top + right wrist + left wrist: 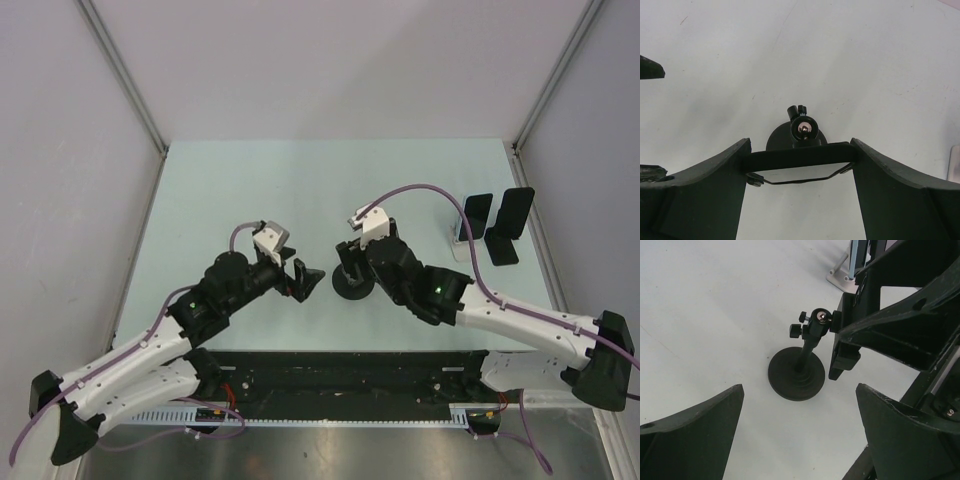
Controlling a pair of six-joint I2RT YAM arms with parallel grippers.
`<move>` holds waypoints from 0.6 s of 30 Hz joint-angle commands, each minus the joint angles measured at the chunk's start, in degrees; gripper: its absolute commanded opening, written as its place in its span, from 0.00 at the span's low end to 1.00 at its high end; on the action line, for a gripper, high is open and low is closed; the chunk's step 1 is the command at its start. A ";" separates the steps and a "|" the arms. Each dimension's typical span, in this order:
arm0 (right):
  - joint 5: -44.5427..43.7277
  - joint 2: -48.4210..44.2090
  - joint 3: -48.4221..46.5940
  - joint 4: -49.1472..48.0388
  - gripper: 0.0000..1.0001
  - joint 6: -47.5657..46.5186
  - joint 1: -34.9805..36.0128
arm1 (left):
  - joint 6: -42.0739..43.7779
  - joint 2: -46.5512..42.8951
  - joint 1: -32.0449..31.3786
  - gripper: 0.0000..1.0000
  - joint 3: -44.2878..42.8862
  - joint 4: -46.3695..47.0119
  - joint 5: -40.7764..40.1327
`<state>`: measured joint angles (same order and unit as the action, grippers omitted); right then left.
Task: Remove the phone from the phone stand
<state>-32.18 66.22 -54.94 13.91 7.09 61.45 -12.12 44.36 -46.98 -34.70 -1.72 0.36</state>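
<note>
The phone stand [352,286] is black, with a round base, a thin post and a ball head [820,317], and stands mid-table. The black phone [800,156] sits edge-on just in front of the ball head [804,129], screen facing down, with small clamp claws at its corners. My right gripper [800,146] spans the phone, with a finger pressed on each end. In the top view this gripper [348,262] hangs over the stand and hides the phone. My left gripper [305,282] is open and empty, just left of the stand's base [796,377].
Two more dark phones stand upright on stands at the back right [478,215] [515,225], with a white stand [460,242] beside them. A purple cable arcs over the right arm. Grey walls surround the table.
</note>
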 commanded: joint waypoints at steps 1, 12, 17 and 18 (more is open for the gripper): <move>0.63 -2.76 1.93 -7.22 0.66 2.66 0.43 | -2.02 -2.96 -0.74 1.00 3.40 6.63 -1.77; 2.48 -6.62 8.79 -15.49 0.83 2.49 -0.28 | -3.52 -2.53 -1.62 1.00 5.78 7.34 -0.89; 2.83 -7.07 11.34 -17.87 0.89 2.40 -0.45 | -3.79 -1.03 -2.15 1.00 5.69 7.87 -0.80; 2.83 -7.15 11.60 -18.22 0.89 2.31 -0.54 | -3.79 -0.77 -2.32 1.00 5.69 7.96 -0.80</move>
<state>-30.41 60.20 -44.60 1.02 8.45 61.01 -14.83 42.78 -48.45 -29.04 3.29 -0.89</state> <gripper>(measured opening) 0.883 0.996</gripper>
